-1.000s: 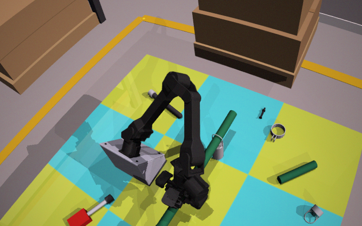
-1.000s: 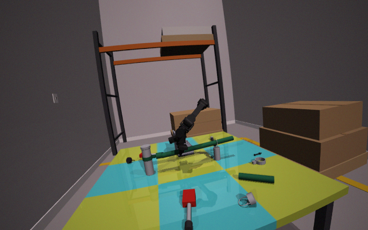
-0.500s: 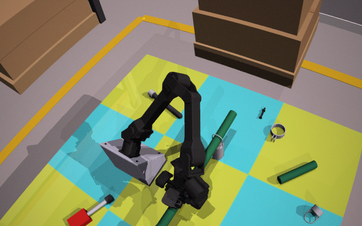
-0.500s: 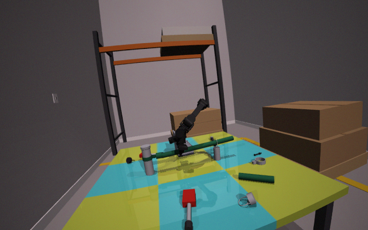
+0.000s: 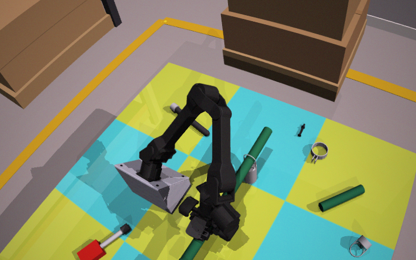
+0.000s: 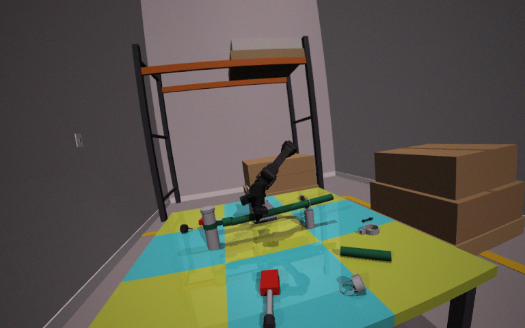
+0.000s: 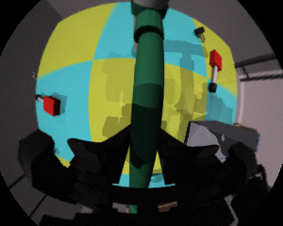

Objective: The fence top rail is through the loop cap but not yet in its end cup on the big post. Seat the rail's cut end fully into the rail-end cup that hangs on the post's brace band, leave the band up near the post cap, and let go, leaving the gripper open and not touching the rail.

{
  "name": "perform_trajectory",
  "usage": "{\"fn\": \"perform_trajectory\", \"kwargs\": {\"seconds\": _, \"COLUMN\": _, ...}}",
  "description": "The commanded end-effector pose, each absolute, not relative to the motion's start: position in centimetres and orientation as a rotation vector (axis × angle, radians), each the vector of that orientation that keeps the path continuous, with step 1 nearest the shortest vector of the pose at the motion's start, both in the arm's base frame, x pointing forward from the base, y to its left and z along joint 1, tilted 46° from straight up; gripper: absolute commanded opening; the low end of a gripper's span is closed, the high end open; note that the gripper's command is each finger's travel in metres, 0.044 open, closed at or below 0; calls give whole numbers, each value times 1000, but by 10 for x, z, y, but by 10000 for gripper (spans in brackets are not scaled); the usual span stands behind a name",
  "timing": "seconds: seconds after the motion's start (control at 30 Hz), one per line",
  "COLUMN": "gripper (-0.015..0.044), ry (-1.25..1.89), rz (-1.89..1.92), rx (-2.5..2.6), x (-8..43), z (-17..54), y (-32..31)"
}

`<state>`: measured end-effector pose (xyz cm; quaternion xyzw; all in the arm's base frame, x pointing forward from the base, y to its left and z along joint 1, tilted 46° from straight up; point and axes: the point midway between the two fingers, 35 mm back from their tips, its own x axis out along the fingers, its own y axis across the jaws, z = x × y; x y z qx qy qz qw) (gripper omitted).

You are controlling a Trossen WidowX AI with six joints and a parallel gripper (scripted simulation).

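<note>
The long green rail (image 5: pixel 258 144) (image 6: pixel 286 208) (image 7: pixel 148 71) passes through the wire loop of the loop cap on the short grey post (image 5: pixel 251 175) (image 6: pixel 309 219). My gripper (image 6: pixel 260 216) (image 7: pixel 143 127) is shut on the rail between the two posts. The rail's other end meets the green rail-end cup (image 6: pixel 226 221) (image 7: pixel 148 21) in line; how deep it sits inside is hidden. The cup hangs on the green brace band (image 6: pixel 209 226), around the big grey post (image 6: pixel 212 240), a little below its cap (image 6: pixel 207 210).
A red-headed tool (image 5: pixel 91 251) (image 7: pixel 215 60) lies near the arm's base (image 5: pixel 149 189); another (image 6: pixel 269 282) (image 7: pixel 51 105) lies at the front. A short green tube (image 5: pixel 342 197) (image 6: pixel 365 253), a bolt (image 5: pixel 301 129) (image 6: pixel 367 219) and a spare loop cap (image 5: pixel 362 242) (image 6: pixel 358 283) lie beyond the short post.
</note>
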<state>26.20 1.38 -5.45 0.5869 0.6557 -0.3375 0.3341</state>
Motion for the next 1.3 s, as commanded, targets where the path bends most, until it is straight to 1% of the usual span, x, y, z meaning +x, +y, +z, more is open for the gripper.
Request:
{"fn": "perform_trajectory", "kwargs": {"seconds": 0.0, "gripper": 0, "ry": 1696, "rz": -884, "rx": 1530, "x": 265, "z": -55, "y": 7}}
{"fn": "perform_trajectory", "kwargs": {"seconds": 1.27, "gripper": 0, "ry": 1695, "rz": -884, "rx": 1529, "x": 274, "z": -52, "y": -2}}
